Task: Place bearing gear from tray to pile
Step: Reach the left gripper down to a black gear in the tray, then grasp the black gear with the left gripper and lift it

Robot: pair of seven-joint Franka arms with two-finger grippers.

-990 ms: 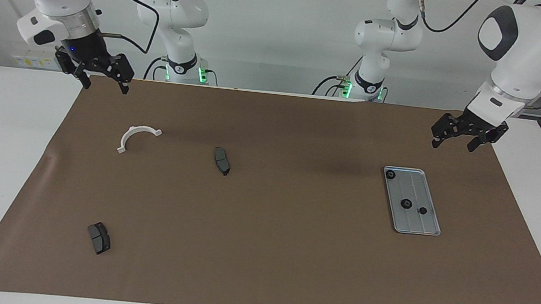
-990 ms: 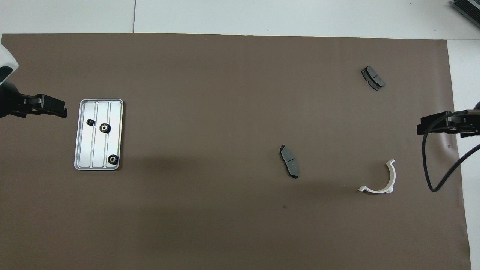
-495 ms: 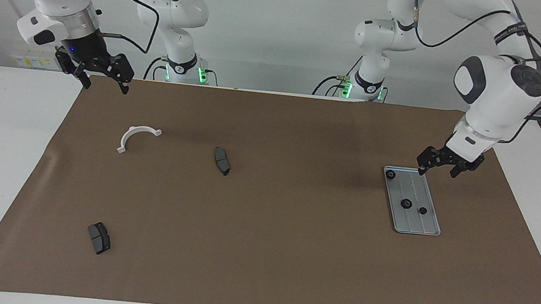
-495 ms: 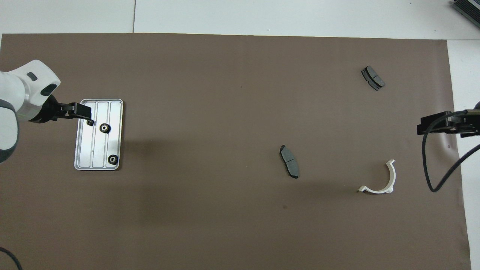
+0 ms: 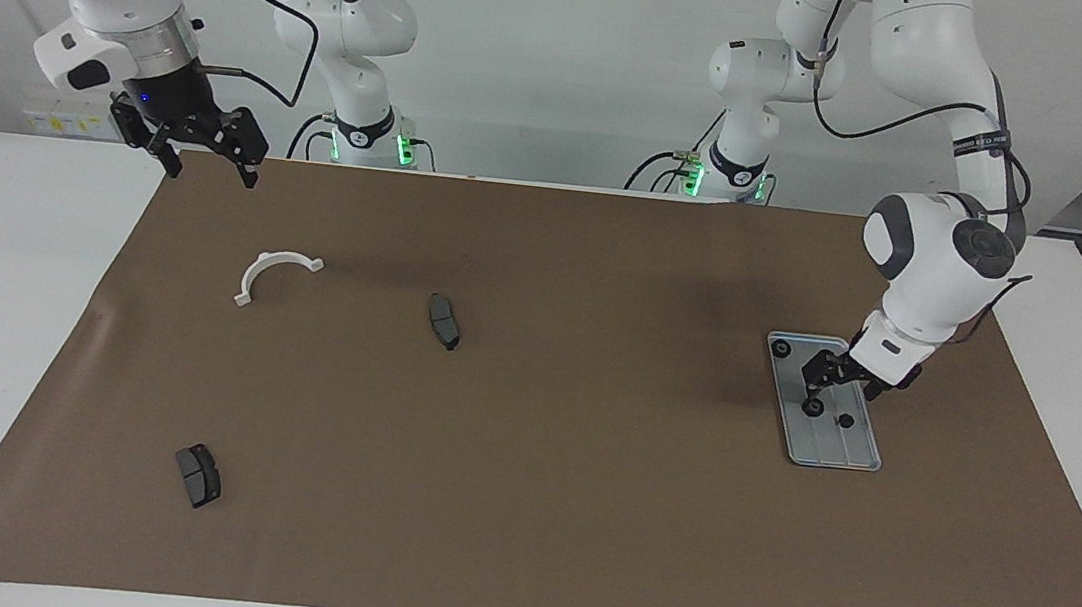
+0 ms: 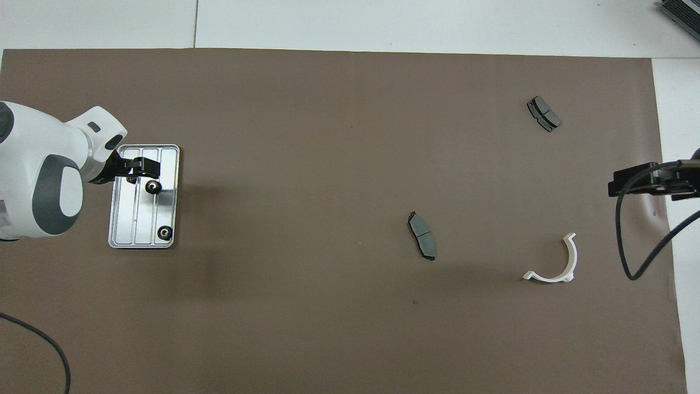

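The grey-blue tray lies toward the left arm's end of the brown mat. Three black bearing gears sit in it: one in the corner nearest the robots, a larger one mid-tray, and a small one beside it. My left gripper is open, low over the tray just above the mid-tray gear, holding nothing. The pile's parts lie apart: a white half-ring bracket and two dark brake pads. My right gripper waits open above the mat's edge.
A brown mat covers most of the white table. The black cable of the right arm hangs near the bracket. One brake pad lies mid-mat, the other farther from the robots.
The left arm has swung down from beside the tray and now has its open gripper low over the tray's gears. The right arm and all parts have stayed still.
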